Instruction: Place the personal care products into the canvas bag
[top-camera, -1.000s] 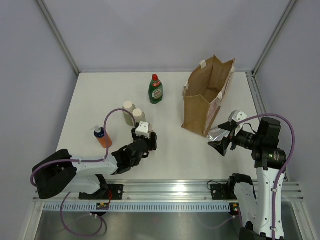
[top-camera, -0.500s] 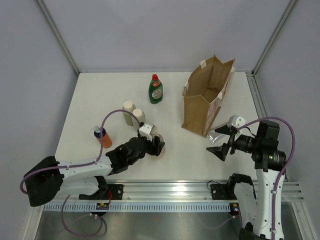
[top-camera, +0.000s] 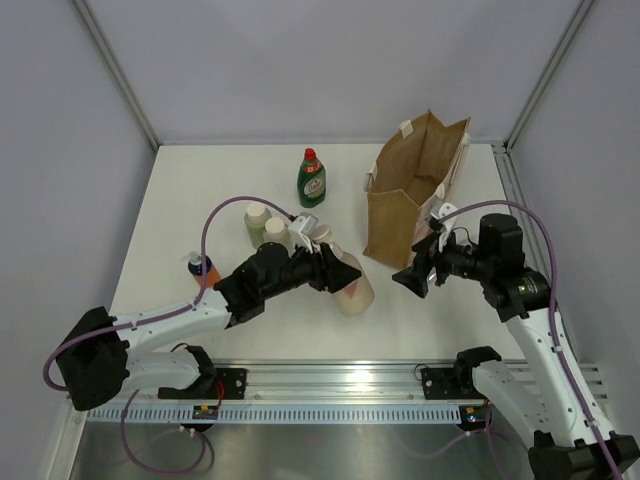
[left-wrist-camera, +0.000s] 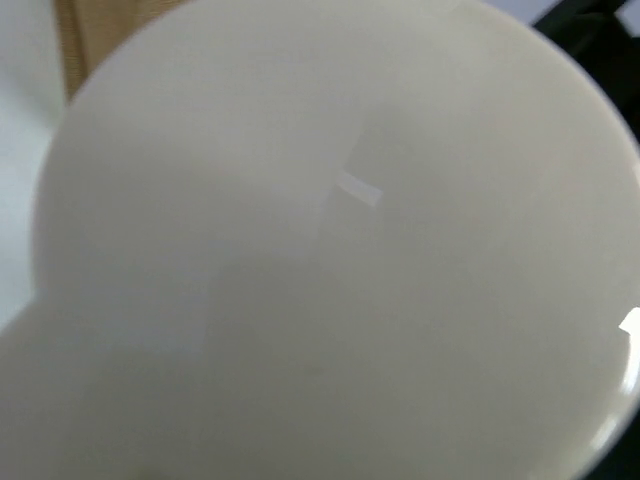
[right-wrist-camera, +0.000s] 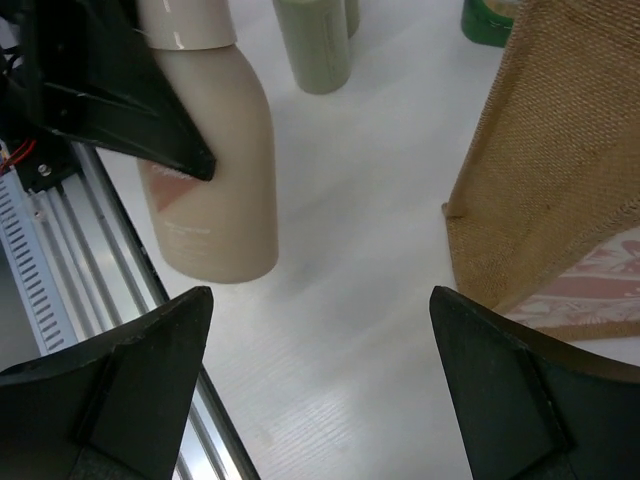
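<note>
My left gripper (top-camera: 335, 268) is shut on the beige bottle (top-camera: 352, 288) at its neck, left of the canvas bag (top-camera: 400, 215). The bottle fills the left wrist view (left-wrist-camera: 330, 250), hiding the jaws. The right wrist view shows it (right-wrist-camera: 215, 190) leaning, base clear of the table. My right gripper (top-camera: 412, 280) is open and empty (right-wrist-camera: 320, 300) by the bag's near corner (right-wrist-camera: 560, 170). The dark green bottle (top-camera: 311, 180), two pale white-capped bottles (top-camera: 257, 222) (top-camera: 276, 234) and the orange item (top-camera: 204, 271) stand on the table. The silver tube shows partly, behind my right gripper.
The table's near edge has a metal rail (top-camera: 340, 378), also visible in the right wrist view (right-wrist-camera: 60, 270). Grey walls close the table at the back and both sides. A purple cable (top-camera: 225, 215) arches over the left arm.
My left arm has moved right with the beige bottle, toward the bag. My right gripper has moved left and toward the bag; the silver tube seen by it earlier still shows partly.
</note>
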